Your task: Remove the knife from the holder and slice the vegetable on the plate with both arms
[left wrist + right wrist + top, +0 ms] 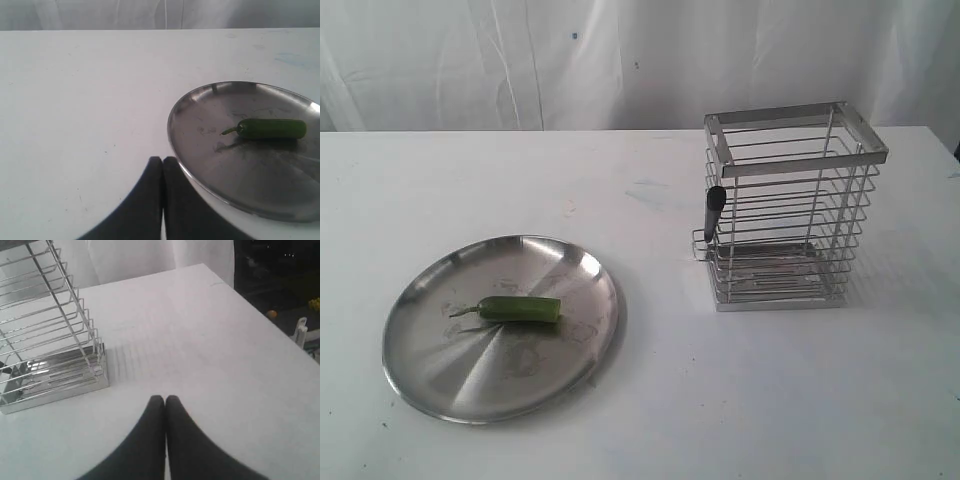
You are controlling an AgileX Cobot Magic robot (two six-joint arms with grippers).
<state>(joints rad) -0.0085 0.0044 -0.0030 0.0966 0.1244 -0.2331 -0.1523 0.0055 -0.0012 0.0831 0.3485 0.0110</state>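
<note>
Can spot the knife (715, 207) only in the exterior view: black handle propped against one wire side of the holder (805, 165), with the blade end lost among the bars, so no telling how deep it goes. Nowhere near being gripped, with neither gripper in that view.

Over on the right wrist view, looking at the holder (55, 375) standing upright ahead of the right gripper (165, 401) and off to one side. Clearly apart from the fingertips, with a stretch of bare white table (740, 400) in between. Right gripper fully closed, black fingers pressed flat together, holding nothing.

Then the vegetable (272, 128), small and green, lying on its side on the plate (240, 175). Sits ahead of the left gripper (162, 162) and off to the side, with the thin stem end pointing back toward the fingertips and the blunt end farther away. Well short of contact. Plate rim runs just beside the left gripper's fingertips, though can't tell whether touching or just passing close. Same deal with the left gripper: clamped closed, nothing in it.

From the exterior view, same vegetable (520, 309) near the middle of the shiny plate (540, 385), well apart from the holder across the table. Just a white curtain (620, 60) behind it all.
</note>
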